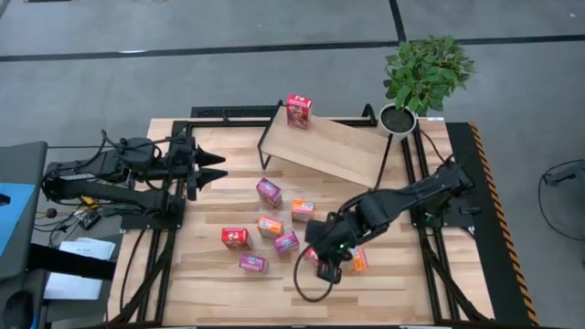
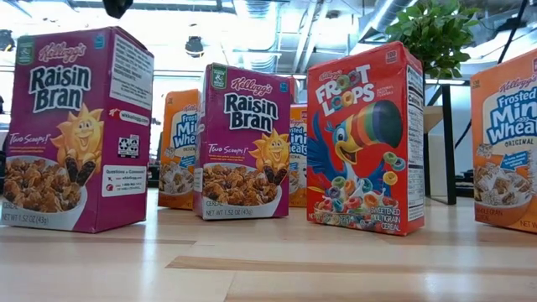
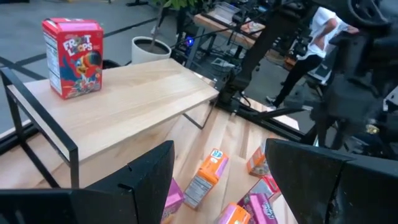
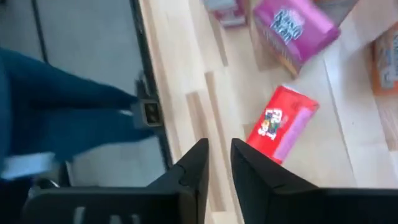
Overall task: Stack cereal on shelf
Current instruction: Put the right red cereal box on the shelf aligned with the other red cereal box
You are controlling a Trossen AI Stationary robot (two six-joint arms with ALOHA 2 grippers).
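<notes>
The right tool [image 1: 327,271] hovers well above the front of the worktop [image 1: 183,283], its two dark fingers [image 4: 198,163] drawn close with only a thin gap and nothing between them. Just beside it an orange cereal box [image 1: 357,260] is partly hidden by the arm. In the right wrist view, a red box [image 4: 283,124] stands upright on the wood just ahead of the fingers, the long side of its top slanting away from them, with a magenta box [image 4: 297,30] farther on.

The left tool [image 1: 218,167] hovers at the worktop's left side, its fingers [image 3: 146,177] spread wide and empty, pointing toward the shelf [image 1: 329,151].

Six more small boxes are scattered mid-worktop between the arms, all upright, facing different ways. One red Froot Loops box [image 1: 298,111] stands upright on the shelf's back left corner. A potted plant [image 1: 422,78] stands at the shelf's right end.
</notes>
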